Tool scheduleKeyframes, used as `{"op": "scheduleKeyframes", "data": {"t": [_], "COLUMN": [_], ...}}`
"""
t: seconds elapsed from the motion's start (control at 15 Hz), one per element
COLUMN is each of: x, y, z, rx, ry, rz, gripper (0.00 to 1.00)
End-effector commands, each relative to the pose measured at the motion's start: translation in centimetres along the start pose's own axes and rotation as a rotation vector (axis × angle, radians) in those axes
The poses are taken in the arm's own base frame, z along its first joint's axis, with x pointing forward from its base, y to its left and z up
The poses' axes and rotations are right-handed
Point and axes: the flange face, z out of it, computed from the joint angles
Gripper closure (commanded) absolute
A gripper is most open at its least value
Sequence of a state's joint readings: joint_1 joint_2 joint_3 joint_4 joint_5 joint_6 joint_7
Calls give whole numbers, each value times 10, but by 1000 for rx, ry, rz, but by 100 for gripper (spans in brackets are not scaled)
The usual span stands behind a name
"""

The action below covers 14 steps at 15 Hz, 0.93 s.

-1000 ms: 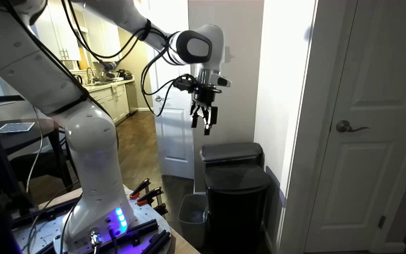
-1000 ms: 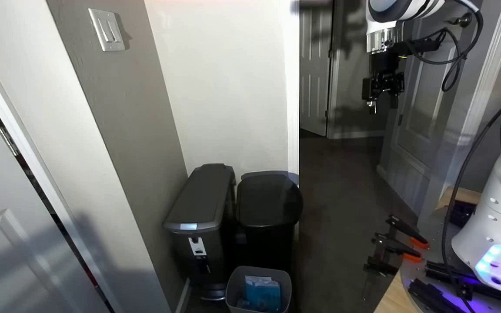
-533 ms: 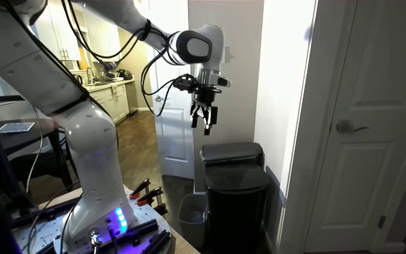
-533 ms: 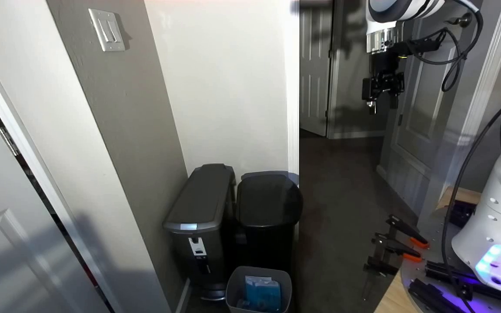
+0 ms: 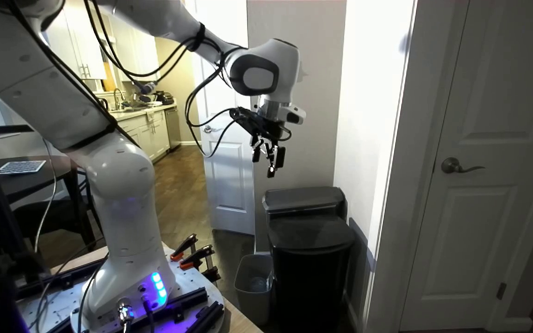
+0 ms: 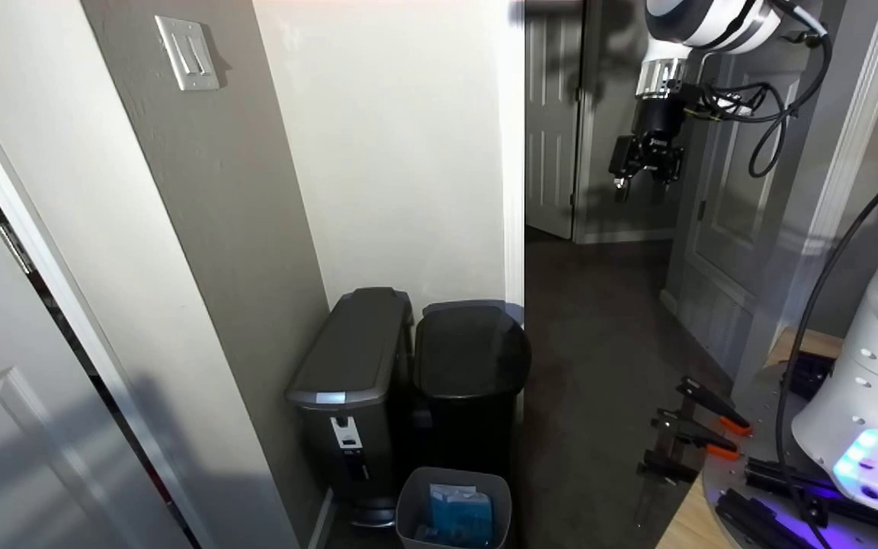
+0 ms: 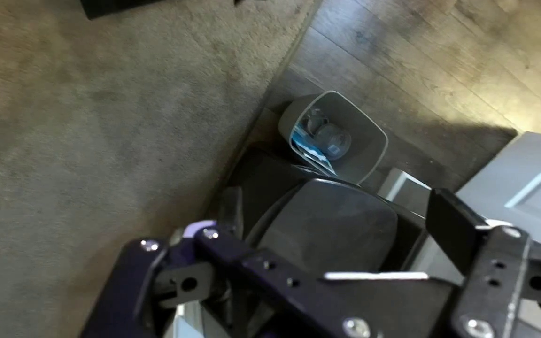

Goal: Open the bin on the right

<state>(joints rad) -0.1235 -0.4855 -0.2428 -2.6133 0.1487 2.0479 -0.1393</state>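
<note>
Fingers (image 7: pixel 451 230) spread wide, tilted more than before, black bin (image 5: pixel 312 263) still closed

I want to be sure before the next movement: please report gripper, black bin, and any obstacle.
Gripper open, empty, touching nothing. Black bin: lid shut. Way to lid seems unobstructed; small grey bin stands close by.

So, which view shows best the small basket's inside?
The wrist view, looking down into the basket, onto something clear and a blue packet. Both exterior views are more slanted and show the clear thing dimly; the packet's face shows in an exterior view.
</note>
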Motion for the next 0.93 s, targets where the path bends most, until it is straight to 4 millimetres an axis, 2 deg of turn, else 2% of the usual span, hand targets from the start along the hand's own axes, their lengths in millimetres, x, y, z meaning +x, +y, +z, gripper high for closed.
{"op": "scheduleKeyframes", "data": {"t": [0.0,0.27,0.33,0.53,0.87], "x": [6,14,9,11,12], "y": [0,15,6,18,16], "z": [18,39,27,38,39], "rx": [140,333,260,310,310], "ry": [93,106,101,100,97], "rz": [-44,-50,-34,-32,-38], "gripper": [0,0,0,0,0]}}
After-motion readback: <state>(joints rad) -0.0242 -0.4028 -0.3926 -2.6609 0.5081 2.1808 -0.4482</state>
